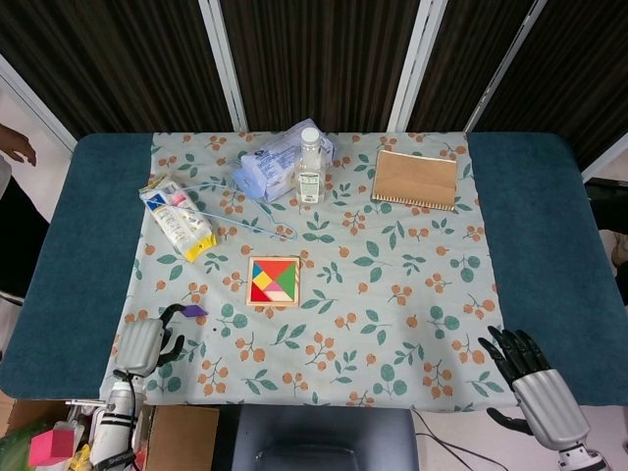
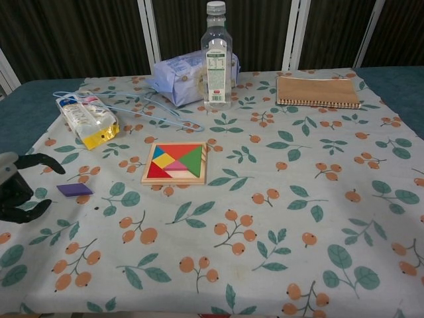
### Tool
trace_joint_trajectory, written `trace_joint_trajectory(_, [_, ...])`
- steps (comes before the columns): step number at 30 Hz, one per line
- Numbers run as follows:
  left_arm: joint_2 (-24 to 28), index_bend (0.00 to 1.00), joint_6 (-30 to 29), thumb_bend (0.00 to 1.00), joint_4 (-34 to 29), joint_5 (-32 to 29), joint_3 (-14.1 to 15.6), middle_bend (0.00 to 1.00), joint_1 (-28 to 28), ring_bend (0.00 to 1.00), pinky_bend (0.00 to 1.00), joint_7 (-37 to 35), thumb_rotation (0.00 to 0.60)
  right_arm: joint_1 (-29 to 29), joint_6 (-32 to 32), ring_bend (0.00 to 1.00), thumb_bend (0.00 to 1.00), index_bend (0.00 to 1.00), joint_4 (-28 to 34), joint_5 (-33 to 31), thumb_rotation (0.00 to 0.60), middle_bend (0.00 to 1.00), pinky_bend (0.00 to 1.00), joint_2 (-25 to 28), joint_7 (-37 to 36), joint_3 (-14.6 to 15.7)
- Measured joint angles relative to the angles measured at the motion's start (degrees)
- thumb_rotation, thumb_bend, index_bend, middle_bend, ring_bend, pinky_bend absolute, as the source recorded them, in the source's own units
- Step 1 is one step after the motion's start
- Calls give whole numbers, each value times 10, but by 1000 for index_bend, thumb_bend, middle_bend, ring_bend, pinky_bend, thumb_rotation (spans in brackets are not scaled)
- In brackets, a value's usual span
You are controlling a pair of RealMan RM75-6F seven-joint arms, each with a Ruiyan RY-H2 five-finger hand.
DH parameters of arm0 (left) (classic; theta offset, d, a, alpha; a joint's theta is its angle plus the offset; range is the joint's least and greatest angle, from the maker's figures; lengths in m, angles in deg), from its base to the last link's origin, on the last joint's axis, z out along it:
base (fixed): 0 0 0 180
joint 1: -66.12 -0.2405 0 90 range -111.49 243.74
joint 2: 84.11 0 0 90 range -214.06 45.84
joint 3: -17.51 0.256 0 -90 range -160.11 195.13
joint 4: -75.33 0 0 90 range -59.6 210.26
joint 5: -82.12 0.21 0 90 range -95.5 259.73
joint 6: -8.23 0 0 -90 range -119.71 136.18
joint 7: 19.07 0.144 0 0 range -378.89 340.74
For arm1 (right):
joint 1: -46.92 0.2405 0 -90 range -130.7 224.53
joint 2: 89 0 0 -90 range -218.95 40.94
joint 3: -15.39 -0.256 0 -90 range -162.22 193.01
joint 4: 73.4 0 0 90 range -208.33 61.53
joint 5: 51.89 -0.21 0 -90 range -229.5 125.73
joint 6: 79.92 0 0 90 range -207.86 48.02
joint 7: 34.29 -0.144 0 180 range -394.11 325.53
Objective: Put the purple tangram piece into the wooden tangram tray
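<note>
The flat purple parallelogram tangram piece (image 2: pixel 74 189) lies on the floral cloth (image 1: pixel 392 324) near the bench's front-left corner, apart from the square wooden tangram tray (image 2: pixel 174 163) of coloured pieces at the cloth's middle. The left robot hand (image 2: pixel 18 187) hovers just beside the purple piece, fingers half closed and curved, holding nothing. The right robot hand (image 1: pixel 525 371) sits at the bench's front-right corner, fingers apart, empty. A clear plastic bottle (image 2: pixel 217 56) stands toward the far edge.
</note>
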State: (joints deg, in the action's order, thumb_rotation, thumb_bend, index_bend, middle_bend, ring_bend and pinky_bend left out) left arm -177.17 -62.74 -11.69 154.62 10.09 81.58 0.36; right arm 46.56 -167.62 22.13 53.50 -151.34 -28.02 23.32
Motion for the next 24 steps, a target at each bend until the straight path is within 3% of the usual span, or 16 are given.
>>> trace_joint_trajectory(5, [-53,323,12,394,28,-58,-27,1000,22,1000,1000,48,600,1,0,0,159,0,-1,1,600,0,0,3,-6,1])
trace_joint_trajectory(11, [-92,338,10,393,86,-80,-44,1000,40,1000,1000,58,600,-1,-11,0,159,0,-4,2,600,0,0,10,-22,2])
trace_joint_trajectory(24, [-123,405,4,381,147,-91,-56,1000,56,1000,1000,35,600,-2,-11,0,160,0,-5,3,600,0,0,11,-23,2])
